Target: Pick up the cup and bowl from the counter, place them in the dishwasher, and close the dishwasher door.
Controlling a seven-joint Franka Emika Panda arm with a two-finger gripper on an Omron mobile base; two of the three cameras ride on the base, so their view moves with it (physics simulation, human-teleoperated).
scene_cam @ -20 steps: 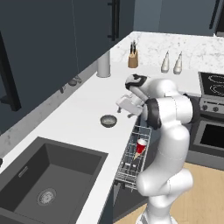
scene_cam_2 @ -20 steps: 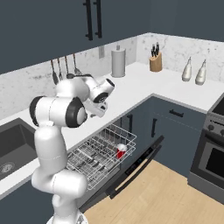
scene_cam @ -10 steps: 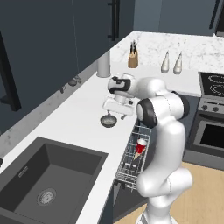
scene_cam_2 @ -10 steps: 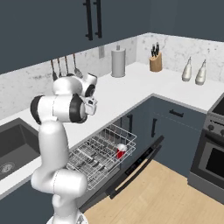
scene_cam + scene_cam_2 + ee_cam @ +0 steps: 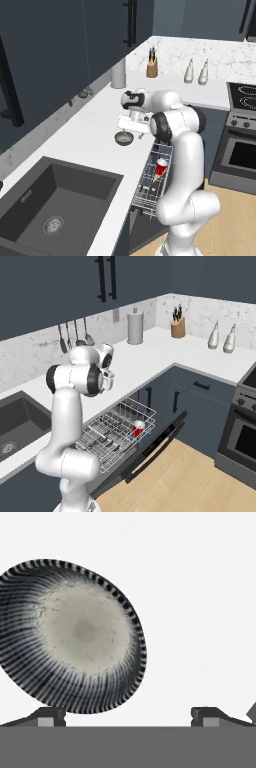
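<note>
**Gripper poised above the bowl, cup already racked**

A white robot arm reaches over the counter (image 5: pixel 75 135) with its gripper (image 5: pixel 127 714) pointing straight down, fingers spread wide and holding nothing. The bowl (image 5: pixel 70 637), grey with a ribbed dark wall, sits upright on the white worktop below the hand, off toward ten o'clock from the midpoint between the fingertips; one fingertip (image 5: pixel 50 714) lies at its six o'clock edge. The cup (image 5: pixel 161 166) stands in the pulled-out rack of the dishwasher (image 5: pixel 117 428), whose door (image 5: pixel 155 443) hangs open. The step in hand looks like picking up the bowl. Next, the hand likely must shift to straddle the rim, descend and pinch.
</note>
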